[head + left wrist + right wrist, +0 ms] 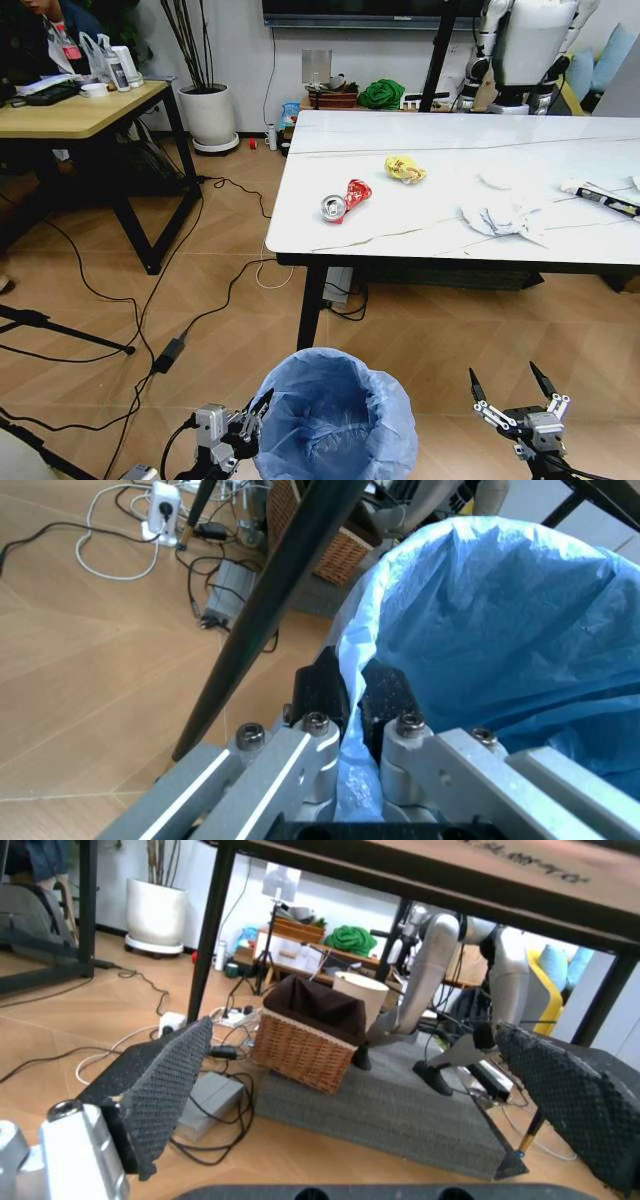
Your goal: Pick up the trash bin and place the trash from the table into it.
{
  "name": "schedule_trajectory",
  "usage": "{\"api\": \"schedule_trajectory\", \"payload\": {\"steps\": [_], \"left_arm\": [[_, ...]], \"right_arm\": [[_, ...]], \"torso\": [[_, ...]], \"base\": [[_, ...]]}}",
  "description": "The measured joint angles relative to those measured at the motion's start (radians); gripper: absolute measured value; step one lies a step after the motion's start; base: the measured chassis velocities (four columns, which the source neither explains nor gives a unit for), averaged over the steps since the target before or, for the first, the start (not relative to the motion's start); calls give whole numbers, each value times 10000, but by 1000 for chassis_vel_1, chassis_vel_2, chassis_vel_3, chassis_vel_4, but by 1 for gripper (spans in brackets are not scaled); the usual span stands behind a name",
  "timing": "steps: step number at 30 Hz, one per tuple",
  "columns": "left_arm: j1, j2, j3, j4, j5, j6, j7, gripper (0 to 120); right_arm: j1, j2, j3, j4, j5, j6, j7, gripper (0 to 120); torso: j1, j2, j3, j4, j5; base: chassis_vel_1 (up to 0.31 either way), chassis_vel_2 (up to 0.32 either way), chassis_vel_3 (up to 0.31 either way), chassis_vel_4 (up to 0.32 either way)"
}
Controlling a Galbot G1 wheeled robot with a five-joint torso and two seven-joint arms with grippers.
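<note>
The trash bin (pixel 335 418) is cut off below; its blue bag hides the dark body entirely.

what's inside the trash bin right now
Just its crinkly blue liner; no trash shows inside the trash bin. The bottom is hidden by bag folds. The left end effector pinches its rim.

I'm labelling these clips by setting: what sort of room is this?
Probably an office or robotics lab. A wooden desk carries work clutter, cables trail across the floor, and another robot stands behind the marble-look table.
</note>
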Motion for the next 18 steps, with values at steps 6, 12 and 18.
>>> {"api": "schedule_trajectory", "payload": {"steps": [6,12,18], "left_arm": [[-9,-20,54,23,-4,15,0,0],[26,-56,160,41,27,21,-1,0],[34,-77,176,41,31,25,-1,0]], "right_arm": [[-38,0,95,113,151,-71,19,100],[-115,0,137,340,299,-174,80,100],[-136,0,152,411,336,-219,100,100]], "torso": [[100,248,147,0,0],[183,484,298,0,0],[295,746,453,1,0]], "base": [[0,0,0,0],[0,0,0,0],[0,0,0,0]]}}
